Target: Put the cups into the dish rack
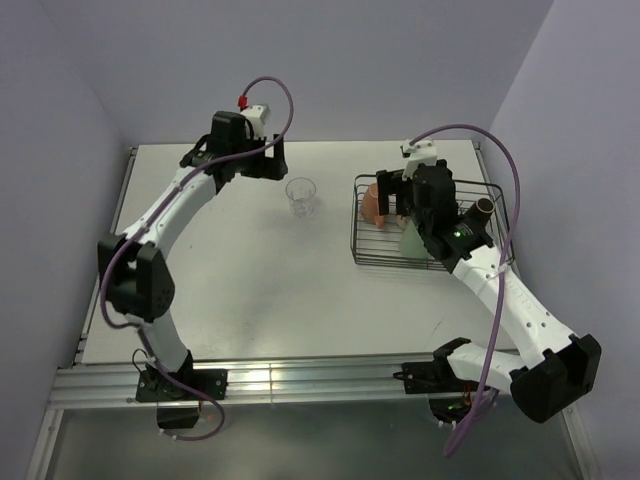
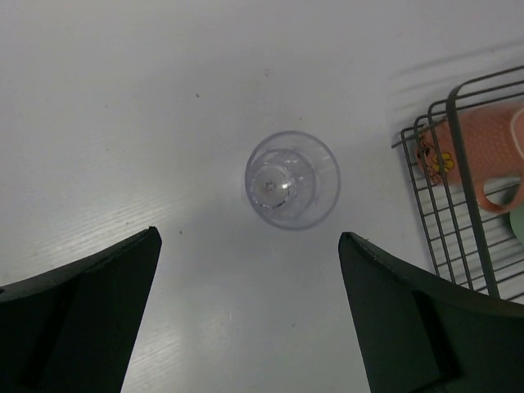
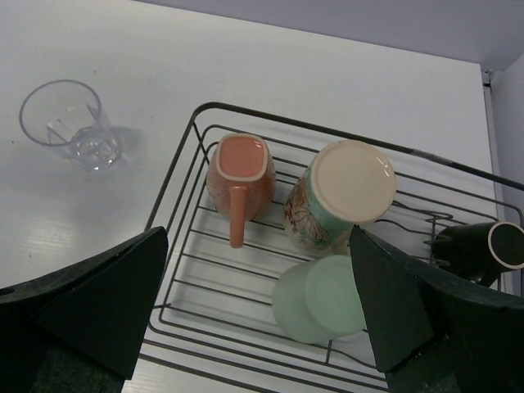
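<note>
One clear glass [image 1: 301, 197] stands upright on the white table, left of the dish rack [image 1: 370, 258]. My left gripper [image 2: 250, 237] hangs open above the table, short of this glass [image 2: 291, 179] and apart from it. In the black wire rack [image 3: 176, 188] a pinkish mug [image 3: 239, 172] and a cream patterned mug [image 3: 336, 201] sit bottom up. A green tumbler [image 3: 319, 299] sits beside them, and a dark brown cup [image 3: 475, 246] lies at the right end. My right gripper [image 3: 259, 237] is open above the rack, holding nothing, with the tumbler beside its right finger.
The rack's wire rim [image 2: 442, 237] and the pinkish mug [image 2: 483, 151] show at the right edge of the left wrist view. Grey walls close in the table at the back and on both sides. An aluminium rail [image 1: 300, 380] runs along the near edge.
</note>
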